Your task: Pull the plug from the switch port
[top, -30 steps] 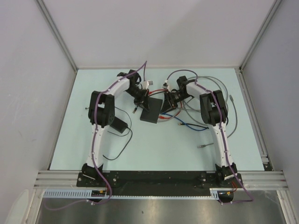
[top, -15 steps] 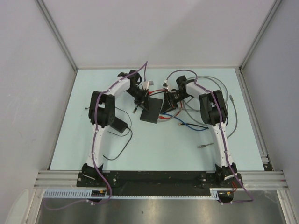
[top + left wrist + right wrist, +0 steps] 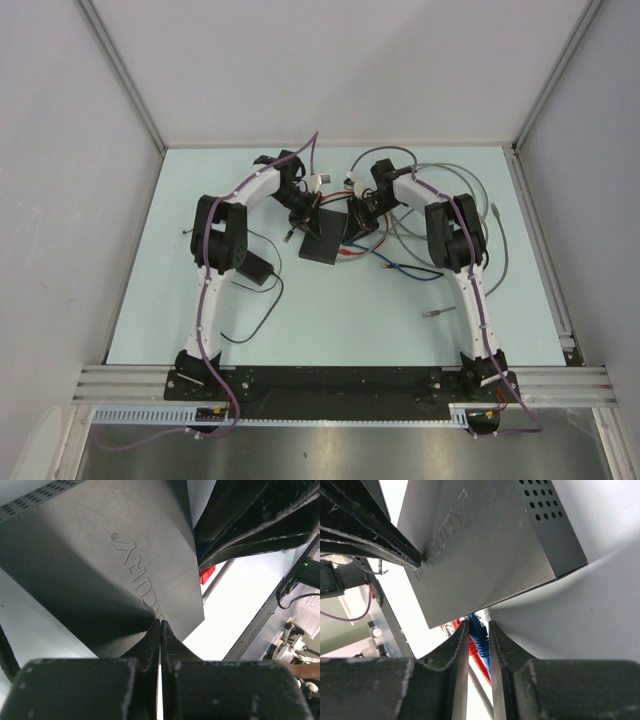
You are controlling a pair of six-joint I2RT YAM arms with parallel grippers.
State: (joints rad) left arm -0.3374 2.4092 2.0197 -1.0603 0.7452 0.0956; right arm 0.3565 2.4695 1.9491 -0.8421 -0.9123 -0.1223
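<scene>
One plug point(image 3: 477, 636): right hand point(image 3: 478, 624) has narrowed.

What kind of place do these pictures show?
Probably a laboratory robot test cell: a pale green table enclosed by plain grey panel walls, with two white-and-black robot arms bolted to an aluminium rail.

Pale green table point(image 3: 330, 320). Black switch point(image 3: 322, 245) at far centre. Small black power adapter point(image 3: 255, 268) left of it, with its thin cord point(image 3: 262, 320) looping toward the near edge. Red cable point(image 3: 355, 253) and blue cable point(image 3: 415, 273) just right of the switch. Grey cables point(image 3: 505, 255) loop far right. A loose plug point(image 3: 433, 314) lies alone at near right.
</scene>
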